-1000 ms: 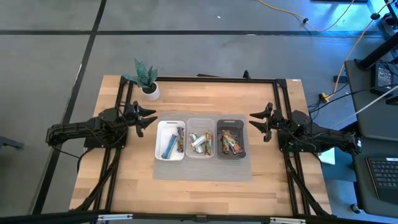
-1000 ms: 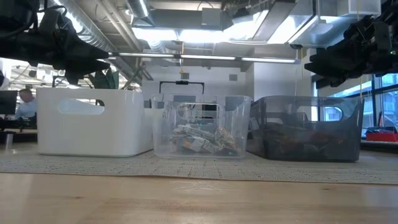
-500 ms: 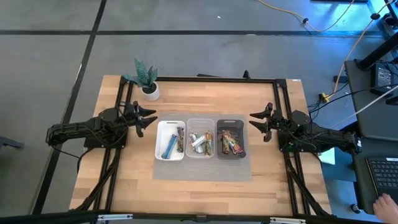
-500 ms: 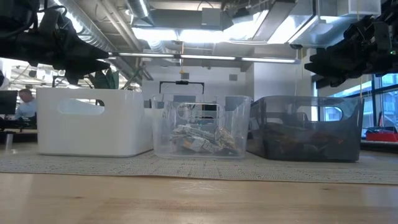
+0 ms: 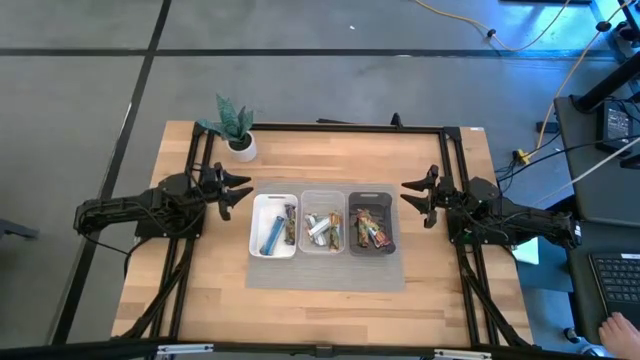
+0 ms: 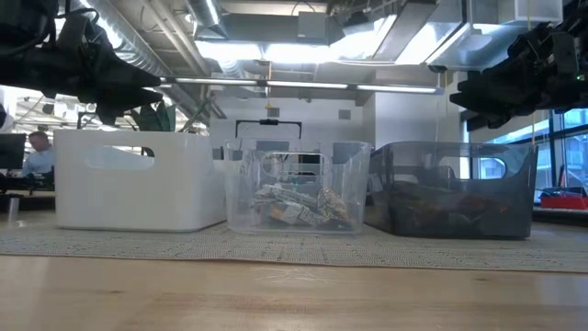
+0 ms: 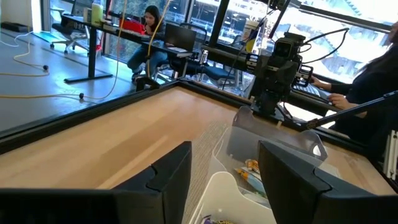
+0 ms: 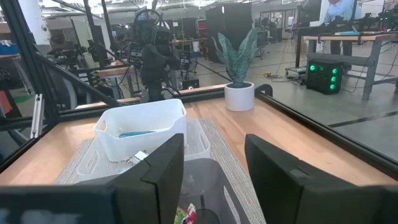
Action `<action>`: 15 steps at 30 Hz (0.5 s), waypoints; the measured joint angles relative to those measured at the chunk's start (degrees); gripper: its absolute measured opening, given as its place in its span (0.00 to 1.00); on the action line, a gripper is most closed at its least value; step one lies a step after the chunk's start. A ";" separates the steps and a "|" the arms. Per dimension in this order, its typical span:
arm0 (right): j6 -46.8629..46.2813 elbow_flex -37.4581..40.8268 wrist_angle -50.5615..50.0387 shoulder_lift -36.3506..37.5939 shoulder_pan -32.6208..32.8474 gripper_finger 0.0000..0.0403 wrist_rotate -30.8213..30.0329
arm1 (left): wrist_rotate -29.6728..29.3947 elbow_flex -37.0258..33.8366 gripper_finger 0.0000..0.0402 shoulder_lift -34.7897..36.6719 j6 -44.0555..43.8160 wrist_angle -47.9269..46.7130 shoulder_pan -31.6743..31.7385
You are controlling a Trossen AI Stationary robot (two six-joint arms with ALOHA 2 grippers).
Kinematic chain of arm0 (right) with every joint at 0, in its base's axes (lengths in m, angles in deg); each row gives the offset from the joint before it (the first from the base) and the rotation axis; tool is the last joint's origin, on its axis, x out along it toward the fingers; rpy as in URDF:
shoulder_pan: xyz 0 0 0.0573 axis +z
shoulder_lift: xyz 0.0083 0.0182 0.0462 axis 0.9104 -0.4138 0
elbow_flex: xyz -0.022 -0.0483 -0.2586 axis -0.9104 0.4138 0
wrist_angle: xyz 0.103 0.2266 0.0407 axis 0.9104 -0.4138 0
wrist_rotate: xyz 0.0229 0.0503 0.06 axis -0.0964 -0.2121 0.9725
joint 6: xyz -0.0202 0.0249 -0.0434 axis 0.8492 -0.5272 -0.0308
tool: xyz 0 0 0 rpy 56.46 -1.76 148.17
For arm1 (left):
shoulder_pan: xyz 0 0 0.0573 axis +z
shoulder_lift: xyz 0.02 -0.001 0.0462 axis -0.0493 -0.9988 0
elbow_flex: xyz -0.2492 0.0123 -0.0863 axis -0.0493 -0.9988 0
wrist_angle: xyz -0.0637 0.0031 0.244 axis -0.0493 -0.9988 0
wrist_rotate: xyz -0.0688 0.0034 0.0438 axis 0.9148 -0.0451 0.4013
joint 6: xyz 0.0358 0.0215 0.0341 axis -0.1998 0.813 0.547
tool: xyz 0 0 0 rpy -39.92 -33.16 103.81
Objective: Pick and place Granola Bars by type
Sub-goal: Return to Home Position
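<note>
From above, the Granola Bars (image 5: 322, 229) lie mixed in three trays (image 5: 253, 225) at the middle of the surface (image 5: 330, 310), with the left pincer (image 5: 232, 190) and right pincer (image 5: 418, 194) flanking them. Low view: bars show through the clear tray (image 6: 349, 175). Wrist views: both pincers part open, empty. Sorting seems unfinished; both arms are still.

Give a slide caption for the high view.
Granola bars lie in white tray, clear tray, dark tray; left gripper, right gripper open alongside.

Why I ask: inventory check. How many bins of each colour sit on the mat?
White bin: 1
Clear bin: 1
Dark bin: 1
Total: 3 bins
</note>
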 joint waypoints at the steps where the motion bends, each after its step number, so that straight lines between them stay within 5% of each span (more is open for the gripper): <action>1: -0.02 0.00 0.00 0.00 0.00 0.43 0.00 | 0.00 0.00 0.43 0.00 0.00 0.00 -0.02; 15: 0.00 0.00 0.00 0.00 0.00 0.43 0.00 | 0.00 0.00 0.43 0.00 0.00 0.00 -0.02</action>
